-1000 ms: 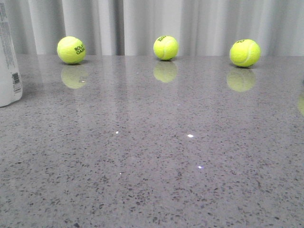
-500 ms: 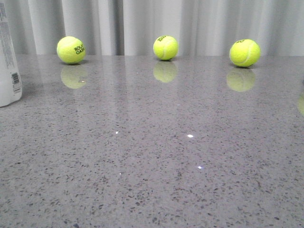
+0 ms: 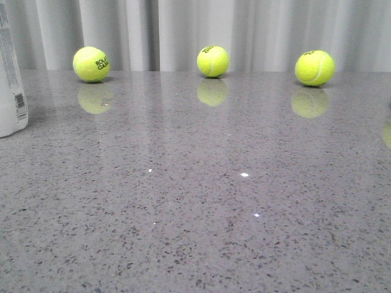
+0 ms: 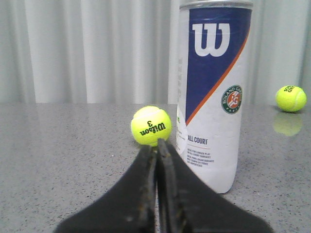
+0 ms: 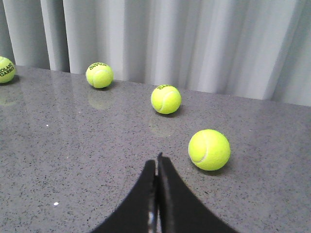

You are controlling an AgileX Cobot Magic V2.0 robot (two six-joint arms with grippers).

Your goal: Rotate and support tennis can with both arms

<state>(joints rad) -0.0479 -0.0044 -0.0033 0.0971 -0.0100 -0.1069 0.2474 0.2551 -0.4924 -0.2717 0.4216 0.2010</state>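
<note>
Can [image 4: 214, 97]: upright on the table [image 3: 201, 201] at its far left edge, untouched. Left gripper [image 4: 156, 145]: fingers pressed together, empty, just short of the can. Right gripper [image 5: 156, 162]: likewise closed, facing loose balls [image 5: 209, 149]. Step: approach. Next: both must open before grasping.

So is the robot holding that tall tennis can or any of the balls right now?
No, nothing is held. The left gripper and right gripper are both shut and empty; the tennis can stands upright, untouched.

tennis can [image 4: 214, 97]: white/navy (orange stripe) | balls [image 3: 213, 61]: yellow-green | table [image 3: 195, 213]: speckled grey
</note>
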